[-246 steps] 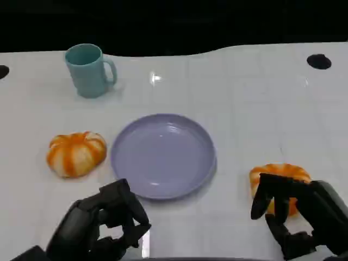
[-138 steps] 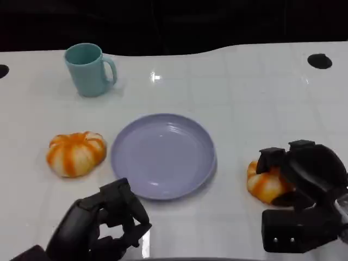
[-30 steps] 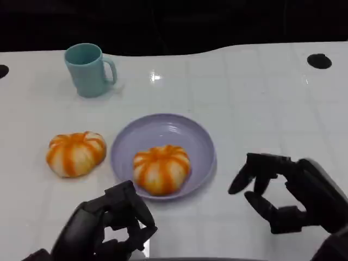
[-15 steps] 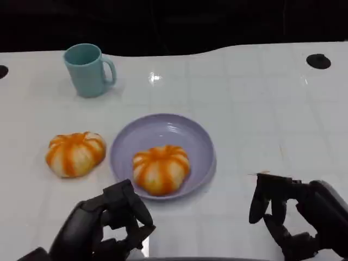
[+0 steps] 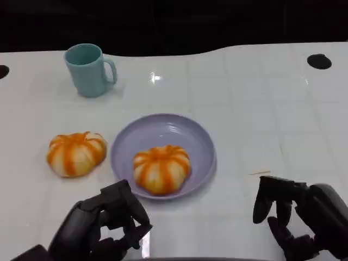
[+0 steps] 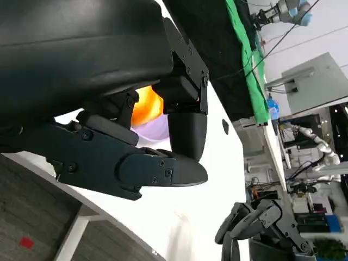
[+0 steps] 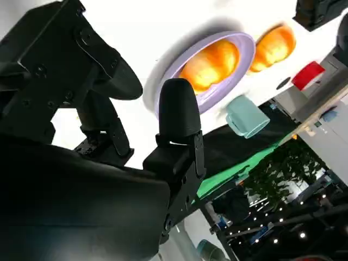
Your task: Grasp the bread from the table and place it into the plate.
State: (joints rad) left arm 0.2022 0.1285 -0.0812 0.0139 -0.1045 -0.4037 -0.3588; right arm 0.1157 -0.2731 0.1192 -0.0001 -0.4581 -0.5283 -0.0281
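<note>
An orange-and-white striped bread (image 5: 161,168) lies in the lavender plate (image 5: 136,140) at the table's middle; the right wrist view shows the same bread (image 7: 210,65) in the plate (image 7: 243,50). A second bread (image 5: 75,153) of the same kind sits on the table left of the plate, also seen as a bread (image 7: 274,45) in the right wrist view. My right hand (image 5: 302,217) hovers at the lower right, fingers apart, holding nothing. At the lower left my left hand (image 5: 103,223) holds nothing, fingers curled, tips together. A sliver of bread (image 6: 147,106) shows behind my left fingers (image 6: 163,166).
A teal mug (image 5: 88,69) stands at the back left. A black round hole (image 5: 318,61) marks the table's far right, another (image 5: 2,70) the far left edge. A thin sliver (image 5: 260,173) lies on the table right of the plate.
The bread that lay at the right went into the plate with my right hand, which then let go and drew back to the lower right. My left hand stayed put.
</note>
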